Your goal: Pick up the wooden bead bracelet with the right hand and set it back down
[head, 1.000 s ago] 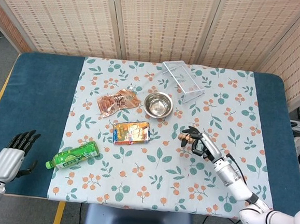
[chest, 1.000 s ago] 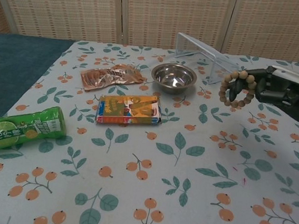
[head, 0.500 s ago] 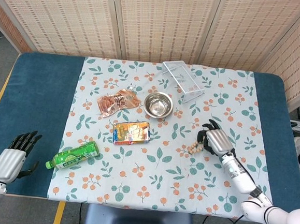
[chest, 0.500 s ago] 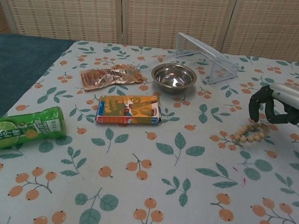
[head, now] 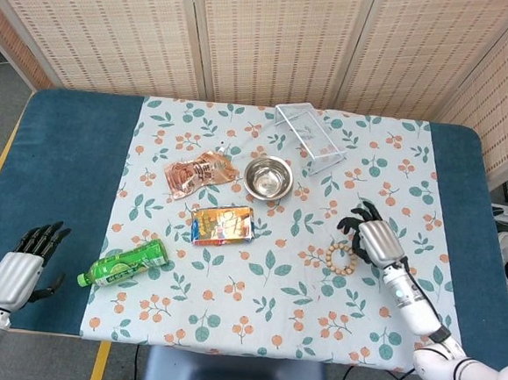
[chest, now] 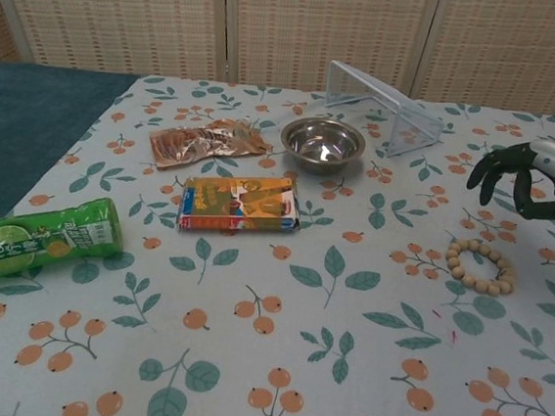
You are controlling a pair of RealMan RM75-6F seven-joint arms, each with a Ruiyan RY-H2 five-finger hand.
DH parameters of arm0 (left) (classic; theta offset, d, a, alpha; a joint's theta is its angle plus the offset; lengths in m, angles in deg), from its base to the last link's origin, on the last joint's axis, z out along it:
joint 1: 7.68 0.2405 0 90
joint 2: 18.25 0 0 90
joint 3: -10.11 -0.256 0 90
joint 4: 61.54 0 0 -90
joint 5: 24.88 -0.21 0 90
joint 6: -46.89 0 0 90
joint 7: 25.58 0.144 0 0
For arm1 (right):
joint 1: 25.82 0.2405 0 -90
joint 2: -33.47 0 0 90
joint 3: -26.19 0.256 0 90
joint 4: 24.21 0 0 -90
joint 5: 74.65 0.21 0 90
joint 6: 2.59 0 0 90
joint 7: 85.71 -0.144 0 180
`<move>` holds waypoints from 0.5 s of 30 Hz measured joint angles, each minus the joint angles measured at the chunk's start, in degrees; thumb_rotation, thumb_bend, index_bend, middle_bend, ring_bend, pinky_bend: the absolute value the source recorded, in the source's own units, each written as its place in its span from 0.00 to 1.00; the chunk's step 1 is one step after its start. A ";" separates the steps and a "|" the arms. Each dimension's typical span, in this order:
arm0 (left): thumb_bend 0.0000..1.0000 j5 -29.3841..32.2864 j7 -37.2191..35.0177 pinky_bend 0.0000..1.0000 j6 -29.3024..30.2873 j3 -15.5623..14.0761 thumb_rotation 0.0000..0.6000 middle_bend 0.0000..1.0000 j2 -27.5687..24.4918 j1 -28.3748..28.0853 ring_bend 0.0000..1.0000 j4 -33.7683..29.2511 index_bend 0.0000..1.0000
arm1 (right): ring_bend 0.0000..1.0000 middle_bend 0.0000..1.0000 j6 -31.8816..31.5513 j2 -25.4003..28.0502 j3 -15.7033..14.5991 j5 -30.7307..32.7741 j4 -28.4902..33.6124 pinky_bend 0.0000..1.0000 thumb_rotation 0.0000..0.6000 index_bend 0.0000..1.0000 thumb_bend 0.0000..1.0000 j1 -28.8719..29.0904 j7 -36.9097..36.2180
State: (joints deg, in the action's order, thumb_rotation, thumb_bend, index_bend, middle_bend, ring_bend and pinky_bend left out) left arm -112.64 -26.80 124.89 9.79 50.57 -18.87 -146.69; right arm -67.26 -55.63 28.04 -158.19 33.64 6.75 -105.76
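The wooden bead bracelet (head: 342, 259) (chest: 480, 265) lies flat as a ring on the floral tablecloth at the right. My right hand (head: 372, 238) (chest: 531, 177) hovers just behind and to the right of it, fingers spread and curved downward, holding nothing. A clear gap separates the fingertips from the beads in the chest view. My left hand (head: 26, 262) rests far off at the table's front left corner over the blue cloth, fingers apart and empty.
A steel bowl (head: 267, 177) and a clear plastic box (head: 308, 137) stand behind the bracelet. An orange snack box (head: 223, 225), a copper foil packet (head: 199, 173) and a green drink bottle lie to the left.
The right hand lowered the bracelet from the air onto the cloth, let go of it and lifted away to the right with its fingers spread. The left hand stayed put.
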 measured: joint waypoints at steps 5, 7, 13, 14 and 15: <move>0.43 -0.11 0.26 0.10 0.33 0.10 1.00 0.00 0.23 0.05 0.00 0.19 0.00 | 0.00 0.14 -6.85 3.63 -0.31 -2.20 6.50 0.00 1.00 0.05 0.40 -2.58 6.24; 0.43 -0.41 0.32 0.10 0.55 0.05 1.00 0.00 0.31 0.06 0.00 0.32 0.00 | 0.00 0.08 -9.29 5.36 -0.89 -3.34 10.00 0.00 1.00 0.02 0.35 -4.12 11.83; 0.43 -0.89 0.34 0.10 0.95 -0.07 1.00 0.00 0.43 0.13 0.00 0.68 0.00 | 0.00 0.00 -17.50 8.92 -3.64 -5.85 19.27 0.00 1.00 0.00 0.34 -10.83 33.34; 0.43 -0.91 0.35 0.10 1.09 -0.05 1.00 0.00 0.42 0.16 0.00 0.69 0.00 | 0.00 0.00 -19.09 9.21 -4.12 -6.11 20.53 0.00 1.00 0.00 0.34 -12.37 36.31; 0.43 -0.95 0.35 0.10 1.28 -0.03 1.00 0.00 0.41 0.20 0.00 0.69 0.00 | 0.00 0.00 -21.31 9.46 -4.62 -6.36 21.91 0.00 1.00 0.00 0.34 -14.55 39.56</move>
State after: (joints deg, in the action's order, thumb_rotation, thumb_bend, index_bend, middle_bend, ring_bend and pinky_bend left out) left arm -113.60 -26.44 126.16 9.76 50.98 -18.66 -146.01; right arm -88.57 -46.16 23.42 -164.55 55.54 -7.79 -66.19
